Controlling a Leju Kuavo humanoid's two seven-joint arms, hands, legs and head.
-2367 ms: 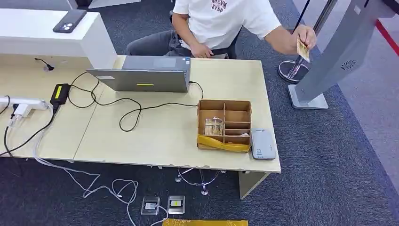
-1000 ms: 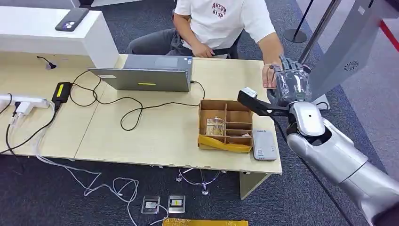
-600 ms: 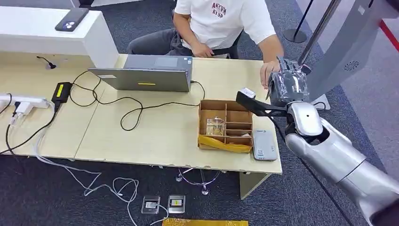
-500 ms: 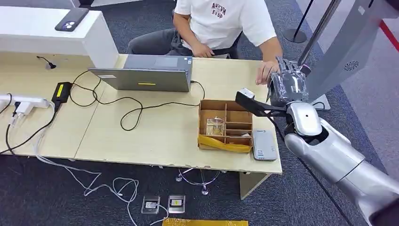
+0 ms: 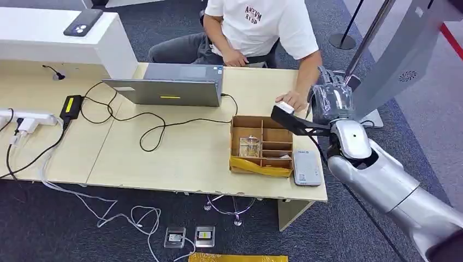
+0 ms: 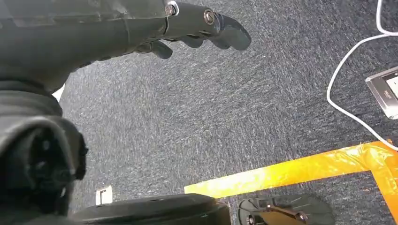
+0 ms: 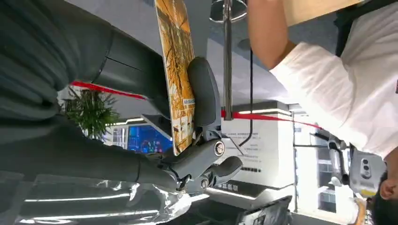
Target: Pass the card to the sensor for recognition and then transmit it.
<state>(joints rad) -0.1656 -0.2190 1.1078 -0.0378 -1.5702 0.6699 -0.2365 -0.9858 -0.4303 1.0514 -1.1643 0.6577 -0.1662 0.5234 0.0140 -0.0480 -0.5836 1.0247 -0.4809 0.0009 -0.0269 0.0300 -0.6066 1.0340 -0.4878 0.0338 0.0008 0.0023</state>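
The desk (image 5: 180,155) is taking up most of the head view, with a person (image 5: 256,27) sitting at its far side, one hand (image 5: 289,101) resting on the top near the far right corner. A grey kiosk (image 5: 401,54) is standing on the carpet off the desk's right end. An open laptop (image 5: 174,87) is lying at the far edge, and a cardboard tray (image 5: 261,144) with compartments is sitting near the right front, a flat grey sensor (image 5: 306,167) just beside it on the right.

The right arm is reaching in from the lower right — the right hand (image 5: 332,101) is raised over the desk's right end, between the person's hand and the kiosk.

The card (image 7: 177,70) is sitting in the right hand (image 7: 141,117), clamped between the thumb on one face and dark fingers (image 7: 204,93) on the other. It is being seen nearly edge-on in the right wrist view, its long axis running away from the palm, with the orange printed face turned towards the fingers. One end is being cut off by the picture edge; the print is too foreshortened to read. In the head view the hand's back is hiding all but a thin edge of the card.

The left hand (image 6: 187,28) is hanging over the carpet, fingers apart and holding nothing.
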